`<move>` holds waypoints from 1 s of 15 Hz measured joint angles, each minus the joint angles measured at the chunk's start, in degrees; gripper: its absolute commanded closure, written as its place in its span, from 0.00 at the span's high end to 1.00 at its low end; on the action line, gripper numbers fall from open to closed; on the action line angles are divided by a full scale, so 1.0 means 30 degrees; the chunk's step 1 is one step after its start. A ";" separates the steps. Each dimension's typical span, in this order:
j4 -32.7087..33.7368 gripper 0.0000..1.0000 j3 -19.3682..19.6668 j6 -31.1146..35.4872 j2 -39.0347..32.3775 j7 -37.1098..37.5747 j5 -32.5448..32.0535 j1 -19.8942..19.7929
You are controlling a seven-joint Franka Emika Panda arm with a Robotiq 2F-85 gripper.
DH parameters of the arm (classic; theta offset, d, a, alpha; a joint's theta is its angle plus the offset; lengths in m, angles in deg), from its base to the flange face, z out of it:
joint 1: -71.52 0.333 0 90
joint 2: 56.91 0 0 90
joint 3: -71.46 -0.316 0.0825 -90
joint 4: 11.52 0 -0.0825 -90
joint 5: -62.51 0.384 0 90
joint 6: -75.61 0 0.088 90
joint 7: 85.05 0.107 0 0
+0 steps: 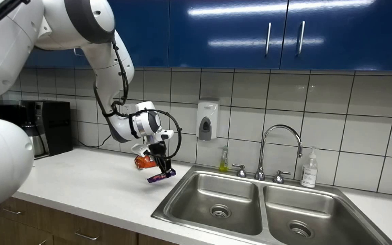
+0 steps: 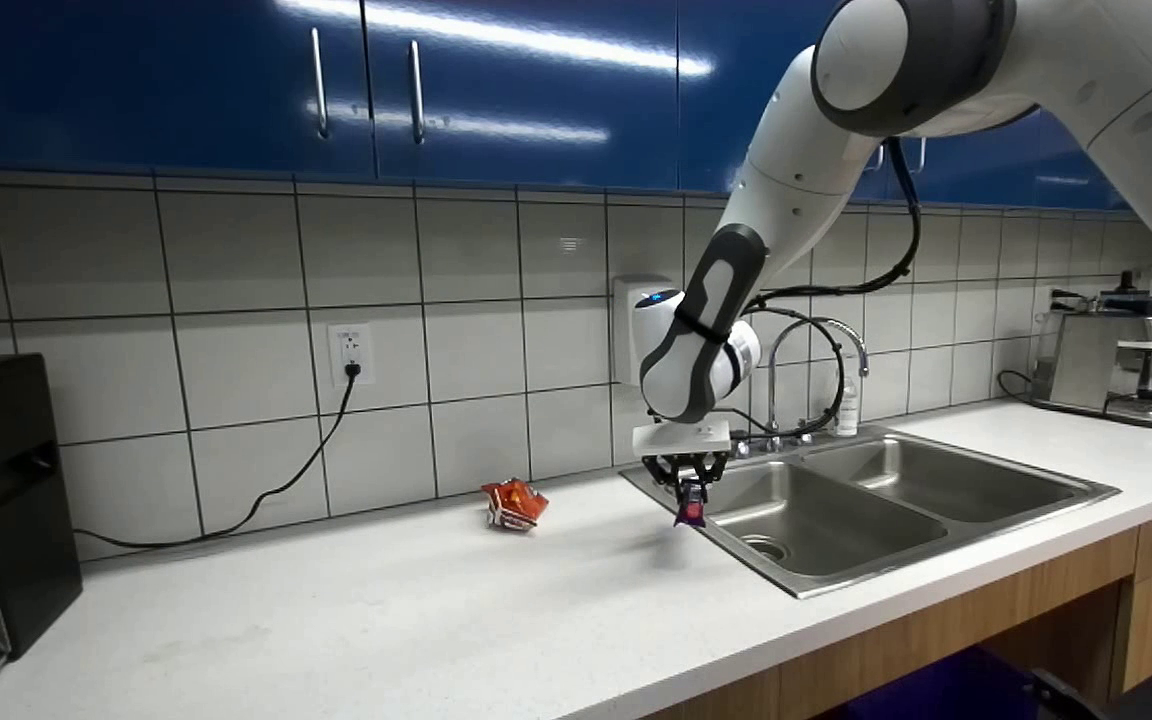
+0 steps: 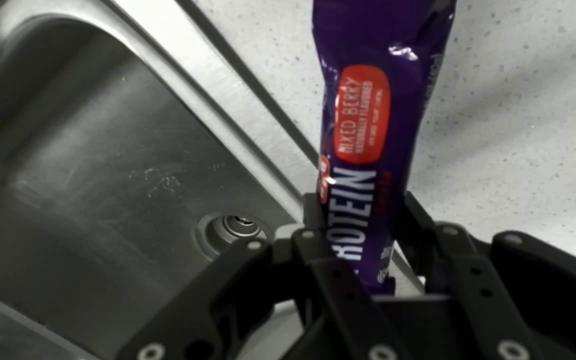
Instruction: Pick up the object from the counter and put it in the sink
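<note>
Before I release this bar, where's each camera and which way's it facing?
An exterior view: before the counter, sink near, facing the tiled wall; arm fills the left, down to end effector.
An exterior view: before the counter, black machine near, facing that wall; arm and end effector at right.
Wrist view: on the wrist, looking down past the black fingers at the purple bar; sink left, counter right.
Both exterior views share sink, bar and orange-red packet.

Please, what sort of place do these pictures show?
Probably a kitchen, perhaps a shared one at a workplace: a double sink in a white counter, blue cupboards above it, and a soap dispenser on the wall.
</note>
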State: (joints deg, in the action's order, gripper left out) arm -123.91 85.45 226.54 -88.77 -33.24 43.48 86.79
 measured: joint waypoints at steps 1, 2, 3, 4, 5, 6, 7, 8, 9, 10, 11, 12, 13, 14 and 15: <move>-0.0170 0.15 0.0001 0.0281 0.0031 -0.0645 -0.0003 -0.0182; -0.0334 0.15 0.0002 0.0577 0.0053 -0.1260 -0.0003 -0.0358; -0.0477 0.15 0.0011 0.0802 0.0061 -0.1835 -0.0003 -0.0519; -0.0596 0.15 0.0039 0.0940 0.0061 -0.2360 -0.0003 -0.0668; -0.0702 0.15 0.0099 0.1030 0.0065 -0.2797 -0.0003 -0.0794; -0.0802 0.15 0.0210 0.1109 0.0067 -0.3172 -0.0003 -0.0880; -0.0889 0.15 0.0382 0.1186 0.0068 -0.3472 -0.0003 -0.0923; -0.0957 0.15 0.0545 0.1252 0.0070 -0.3735 -0.0003 -0.0966; -0.1010 0.15 0.0701 0.1311 0.0069 -0.3968 -0.0003 -0.1019; -0.1055 0.15 0.0881 0.1364 0.0070 -0.4177 -0.0003 -0.1066; -0.1093 0.15 0.1060 0.1384 0.0071 -0.4338 -0.0003 -0.1108; -0.1133 0.15 0.1225 0.1391 0.0071 -0.4474 -0.0003 -0.1154; -0.1175 0.15 0.1398 0.1394 0.0071 -0.4611 -0.0003 -0.1192; -0.1218 0.15 0.1544 0.1395 0.0071 -0.4703 -0.0003 -0.1241; -0.1265 0.15 0.1658 0.1396 0.0071 -0.4785 -0.0002 -0.1322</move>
State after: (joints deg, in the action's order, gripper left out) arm -127.71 90.43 230.73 -88.56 -47.59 43.47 82.83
